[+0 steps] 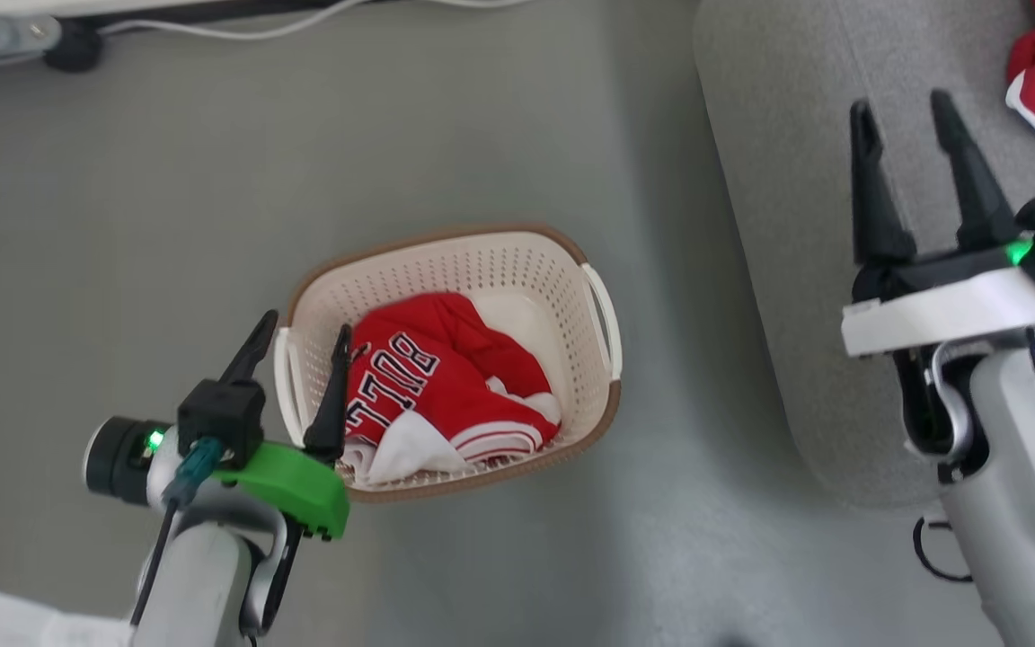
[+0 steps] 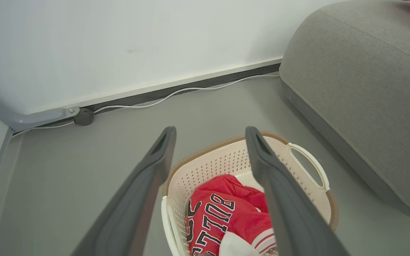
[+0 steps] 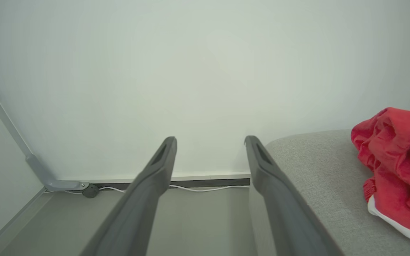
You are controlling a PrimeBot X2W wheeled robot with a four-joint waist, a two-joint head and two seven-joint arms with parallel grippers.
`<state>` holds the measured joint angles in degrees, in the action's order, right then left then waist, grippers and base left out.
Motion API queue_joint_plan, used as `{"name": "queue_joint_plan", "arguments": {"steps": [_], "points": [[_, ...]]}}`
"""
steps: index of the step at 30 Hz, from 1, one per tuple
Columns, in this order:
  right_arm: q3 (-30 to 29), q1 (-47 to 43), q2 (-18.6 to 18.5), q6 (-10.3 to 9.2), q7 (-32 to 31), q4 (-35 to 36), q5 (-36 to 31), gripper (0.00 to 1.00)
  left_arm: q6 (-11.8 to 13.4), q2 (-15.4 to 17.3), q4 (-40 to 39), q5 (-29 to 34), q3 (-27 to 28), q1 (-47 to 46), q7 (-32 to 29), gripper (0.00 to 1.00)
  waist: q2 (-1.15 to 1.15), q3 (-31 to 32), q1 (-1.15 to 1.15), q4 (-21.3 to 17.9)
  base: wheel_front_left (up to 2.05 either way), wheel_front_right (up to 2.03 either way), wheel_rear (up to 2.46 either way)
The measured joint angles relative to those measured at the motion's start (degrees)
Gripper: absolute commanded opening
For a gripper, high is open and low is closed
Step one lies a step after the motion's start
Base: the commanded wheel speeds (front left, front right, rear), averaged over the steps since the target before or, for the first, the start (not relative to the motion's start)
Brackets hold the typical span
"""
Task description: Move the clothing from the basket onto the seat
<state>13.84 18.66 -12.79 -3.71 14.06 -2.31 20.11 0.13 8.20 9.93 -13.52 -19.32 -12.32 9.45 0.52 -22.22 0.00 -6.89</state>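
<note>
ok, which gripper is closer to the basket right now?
Left. The left gripper hovers open over the basket rim, by the red jersey; the right gripper is open, well off to the side over the grey sofa.

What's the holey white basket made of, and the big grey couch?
The cream-white perforated basket looks like smooth moulded plastic, given its even rows of holes. The rounded grey sofa seems covered in matte woven fabric, showing a fine speckled weave.
</note>
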Motion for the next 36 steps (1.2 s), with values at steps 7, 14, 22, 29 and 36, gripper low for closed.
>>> {"name": "queue_joint_plan", "arguments": {"steps": [7, 14, 22, 29, 36], "points": [[-1.12, 4.87, 0.19, 0.0, 0.0, 1.56, 0.13, 1.0, -1.2, -0.04, 4.81, 2.01, -2.55, -5.94, -2.34, 1.0, 0.0, -5.73, 0.0, -1.66, 0.0, 0.0, 0.0], [-1.26, 8.55, 0.22, 0.14, 0.01, 2.46, 0.49, 1.0, -1.72, -0.05, 9.1, 4.69, -3.75, -11.64, -3.97, 1.0, 0.0, -11.51, 0.01, -2.91, 0.0, 0.0, 0.0], [-1.35, 13.47, 0.97, 0.65, 0.02, 3.66, 0.65, 1.0, -2.14, 0.85, 13.15, 7.25, -4.14, -17.48, -5.73, 1.0, 0.0, -18.06, 0.01, -4.5, 0.0, 0.0, 0.0], [-2.93, 17.88, 1.01, 0.66, 0.05, 4.39, 0.92, 1.0, -3.27, 1.49, 15.56, 8.68, -5.59, -22.37, -6.37, 1.0, 0.0, -23.76, 0.01, -5.98, 0.0, 0.0, 0.0], [-2.97, 20.23, 2.07, 0.89, 0.53, 3.48, 0.91, 1.0, -4.43, 1.74, 19.02, 10.53, -7.42, -24.27, -5.91, 1.0, 0.0, -28.1, 0.01, -7.11, 0.0, 0.0, 0.0]]}}
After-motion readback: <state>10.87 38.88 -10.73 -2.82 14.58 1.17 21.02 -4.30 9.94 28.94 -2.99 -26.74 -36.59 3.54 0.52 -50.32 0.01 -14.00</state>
